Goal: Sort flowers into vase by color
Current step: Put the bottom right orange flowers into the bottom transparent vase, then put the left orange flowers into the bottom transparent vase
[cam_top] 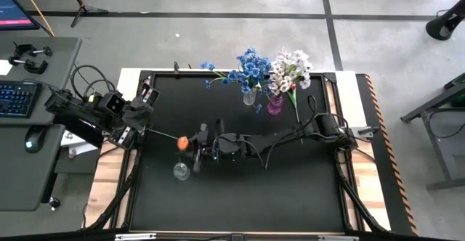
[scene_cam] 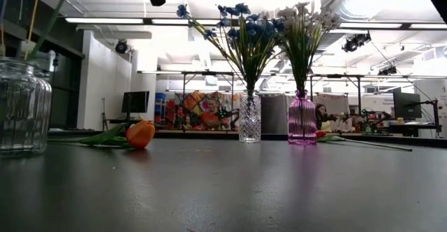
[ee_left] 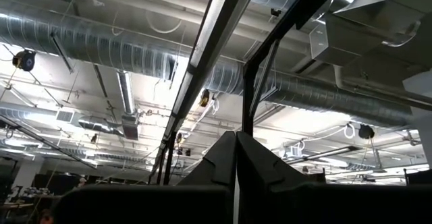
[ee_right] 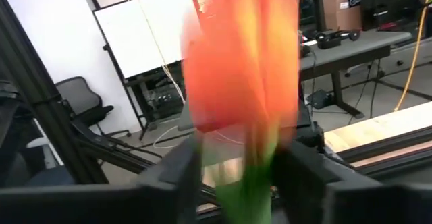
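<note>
1 orange tulip (ee_right: 243, 69) lies between the parted right gripper (ee_right: 239, 173) fingers

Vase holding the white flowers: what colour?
Pink-purple glass vase, clearest in the low view.

No text, label, brand or number can be read anywhere (the distant screens stay illegible).

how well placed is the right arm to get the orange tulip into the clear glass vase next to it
Probably well. The right gripper sits at the orange tulip, its bloom between the fingers, and the clear glass vase stands just beside with nothing between.
</note>
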Robot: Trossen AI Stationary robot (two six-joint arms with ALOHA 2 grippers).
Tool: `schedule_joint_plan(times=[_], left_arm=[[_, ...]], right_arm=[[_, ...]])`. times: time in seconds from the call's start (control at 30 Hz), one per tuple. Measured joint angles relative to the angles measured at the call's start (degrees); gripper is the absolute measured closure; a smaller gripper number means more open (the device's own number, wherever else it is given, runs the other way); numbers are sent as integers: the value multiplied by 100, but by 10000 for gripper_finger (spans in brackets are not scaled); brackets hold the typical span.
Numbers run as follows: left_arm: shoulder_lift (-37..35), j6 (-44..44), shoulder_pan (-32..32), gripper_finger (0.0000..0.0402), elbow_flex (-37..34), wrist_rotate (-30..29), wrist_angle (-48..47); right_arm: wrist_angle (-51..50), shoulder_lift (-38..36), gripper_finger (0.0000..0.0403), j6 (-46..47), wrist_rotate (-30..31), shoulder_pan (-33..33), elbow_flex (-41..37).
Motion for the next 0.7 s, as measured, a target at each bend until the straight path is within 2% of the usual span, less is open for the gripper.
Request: schedule_joint_plan(times=[0.17,0.3,0.5,0.7], left_arm=[[0,0,0,402,0,-2,0],[0,-2,0,402,0,-2,0],[-57,282,0,402,-7,-34,10],[-78,502,4,402,-7,-519,-8]], right_arm=[[-35,0,156,12,-189,-1,0],[-437,-59,108,-296,-509,-3,-5],[-2014,-600,94,-712,-605,-12,-4],[-4367,-1266,94,-853,-601,-23,-4]])
